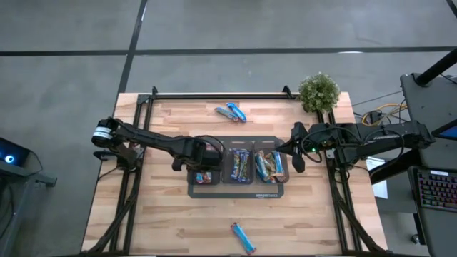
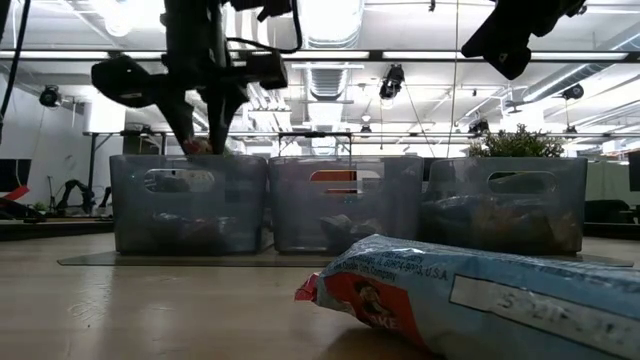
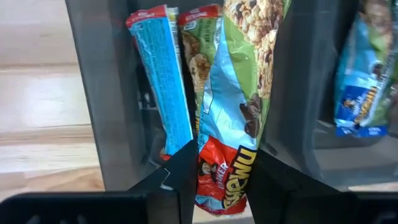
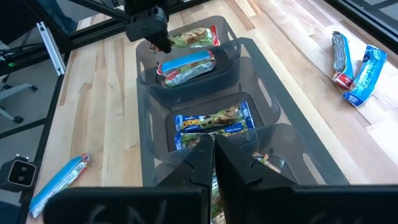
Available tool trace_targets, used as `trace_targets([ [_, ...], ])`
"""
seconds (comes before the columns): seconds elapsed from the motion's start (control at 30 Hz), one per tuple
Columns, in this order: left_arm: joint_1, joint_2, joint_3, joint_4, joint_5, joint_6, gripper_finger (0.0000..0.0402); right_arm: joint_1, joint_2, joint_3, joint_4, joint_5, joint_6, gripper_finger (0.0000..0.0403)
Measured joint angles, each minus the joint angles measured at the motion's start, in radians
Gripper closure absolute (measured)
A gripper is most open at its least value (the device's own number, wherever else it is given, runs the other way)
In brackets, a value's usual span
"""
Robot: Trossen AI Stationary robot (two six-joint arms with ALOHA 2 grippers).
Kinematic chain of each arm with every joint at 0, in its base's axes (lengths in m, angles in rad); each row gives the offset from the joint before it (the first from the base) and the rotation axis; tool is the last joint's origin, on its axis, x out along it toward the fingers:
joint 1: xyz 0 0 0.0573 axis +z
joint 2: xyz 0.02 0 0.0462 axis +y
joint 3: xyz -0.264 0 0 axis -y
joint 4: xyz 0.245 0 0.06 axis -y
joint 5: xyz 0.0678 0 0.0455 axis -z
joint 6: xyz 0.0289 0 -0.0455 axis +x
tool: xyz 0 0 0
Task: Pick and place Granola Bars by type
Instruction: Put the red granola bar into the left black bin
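My left gripper [image 1: 207, 163] reaches down into the left grey bin [image 2: 190, 200] of a row of three on a dark tray, shut on a green, light-blue and red granola bar [image 3: 233, 93]. A light-blue bar [image 3: 160, 81] lies below it in that bin. Dark-blue bars [image 4: 214, 121] lie in the middle bin, and more bars [image 1: 270, 165] lie in the right bin. Two loose bars [image 1: 232, 112] lie on the table behind the tray, and one [image 1: 243, 238] lies near the front edge. My right gripper [image 1: 295, 158] hangs shut and empty above the right bin's outer side. My left gripper pinches the bar's red end [image 3: 221, 186] between its two fingers. The fingers come from above, pointing almost straight down, crosswise to the bar. The bar sticks out sideways from them, clear of the left bin's floor.
A small potted plant [image 1: 318, 91] stands at the table's far right corner. The near loose bar [image 2: 480, 300] lies close in front of the low camera. Bare wood lies left of the tray and in front of it.
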Motion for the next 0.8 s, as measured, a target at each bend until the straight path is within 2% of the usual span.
trace_targets([
  [0.37,0.001,0.001,-0.113,0.214,-0.002,-0.071,0.0303,0.0,0.0,0.0,0.0,0.0,0.0,0.0394],
  [0.5,0.001,0.001,-0.122,0.236,-0.007,-0.063,0.0297,0.0,0.0,0.0,0.0,0.0,0.0,0.0394],
  [0.8,0.002,0.001,-0.133,0.25,-0.007,-0.065,0.0219,0.0,0.0,0.0,0.0,0.0,0.0,0.0394],
])
